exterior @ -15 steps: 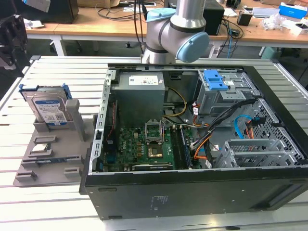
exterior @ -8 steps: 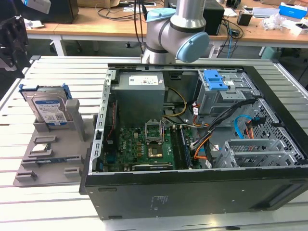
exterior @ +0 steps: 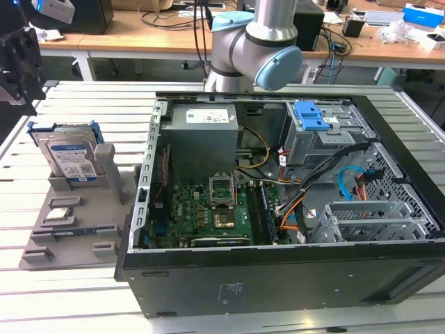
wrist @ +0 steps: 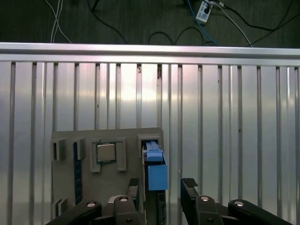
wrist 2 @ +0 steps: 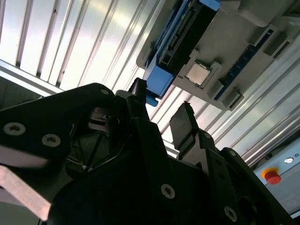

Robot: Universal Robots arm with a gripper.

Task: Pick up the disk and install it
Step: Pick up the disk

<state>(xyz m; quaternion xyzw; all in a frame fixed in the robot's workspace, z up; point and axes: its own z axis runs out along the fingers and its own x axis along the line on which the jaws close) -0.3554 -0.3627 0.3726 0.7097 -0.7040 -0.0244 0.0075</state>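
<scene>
Two fingers (wrist: 189,187) of the end effector (wrist: 161,186) spread wide, empty, hovering clear of the upright disk (wrist: 157,176)

Exterior view overlooks all; both wrist views share the disk (wrist: 153,161).

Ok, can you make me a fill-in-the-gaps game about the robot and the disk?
The disk stands upright in a grey holder; its plastic frame is ___.
The pincer is ___ and holds nothing.
The disk stands at the exterior view's ___ of the computer case.
Missing words: blue; open; left.
</scene>
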